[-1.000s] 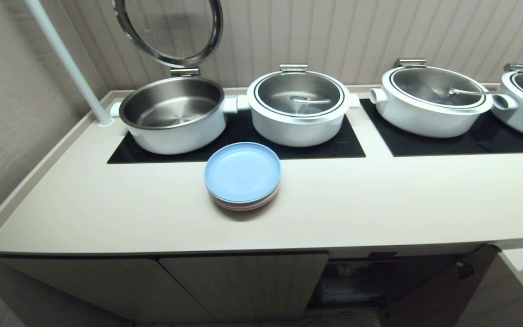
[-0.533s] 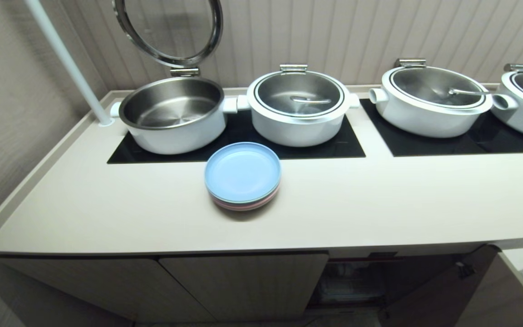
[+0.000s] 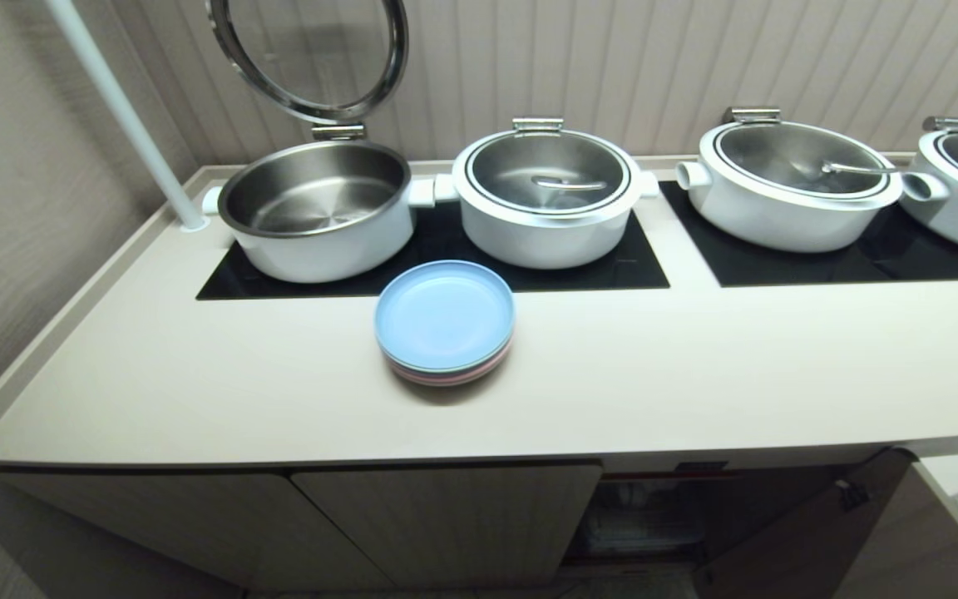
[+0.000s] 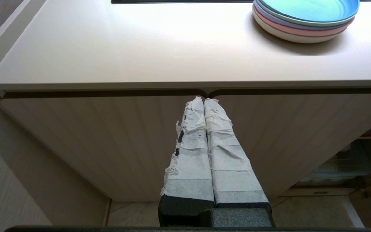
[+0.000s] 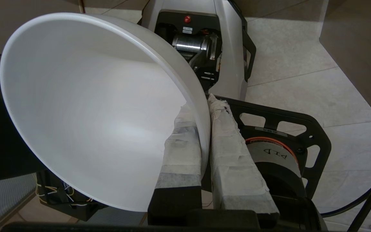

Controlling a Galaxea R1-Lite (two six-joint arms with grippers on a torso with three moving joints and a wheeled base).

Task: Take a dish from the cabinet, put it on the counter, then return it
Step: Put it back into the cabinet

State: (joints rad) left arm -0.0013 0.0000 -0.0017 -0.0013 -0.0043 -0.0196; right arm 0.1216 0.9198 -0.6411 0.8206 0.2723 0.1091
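The dish (image 5: 92, 112), a plain white bowl, is tilted on edge in the right wrist view, over the tiled floor and my own base. My right gripper (image 5: 204, 107) is shut on its rim, one taped finger inside the bowl and one outside. My left gripper (image 4: 204, 100) is shut and empty, pointing at the seam between two closed beige doors of the cabinet (image 4: 124, 138), just below the counter (image 4: 124, 42). In the head view neither arm shows. The cabinet (image 3: 446, 516) has an open compartment (image 3: 654, 516) at the right, its door (image 3: 812, 532) swung out.
A stack of blue and pink plates (image 3: 444, 320) sits mid-counter in front of black cooktop panels (image 3: 637, 266). Several white pots (image 3: 545, 195) line the back, the leftmost (image 3: 317, 208) with its lid up. A white pole (image 3: 125, 116) rises at the back left. My base (image 5: 204, 48) stands close behind the dish.
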